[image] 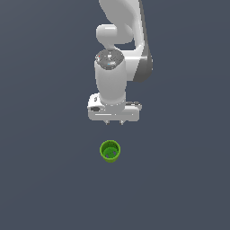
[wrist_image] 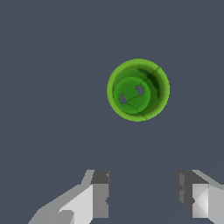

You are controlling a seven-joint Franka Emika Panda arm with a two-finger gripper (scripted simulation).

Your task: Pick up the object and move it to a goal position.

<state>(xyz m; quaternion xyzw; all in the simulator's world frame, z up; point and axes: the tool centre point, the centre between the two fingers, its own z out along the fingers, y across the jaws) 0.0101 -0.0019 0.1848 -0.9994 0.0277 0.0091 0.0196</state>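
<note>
Hovering with gripper spread wide, fingers well apart and holding nothing, touching nothing. Sitting upright beyond the fingertips, clear of both: green cup, hollow mouth facing up, on dark floor.

cup upright on floor, apart from gripper.

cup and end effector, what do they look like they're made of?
Green cup: probably plastic, uniform saturated green with soft shading and no sharp glints; as a render, this is a guess. End effector: white body reads as painted or moulded casing, fingers grey, matte, possibly metal with darker pads.
</note>
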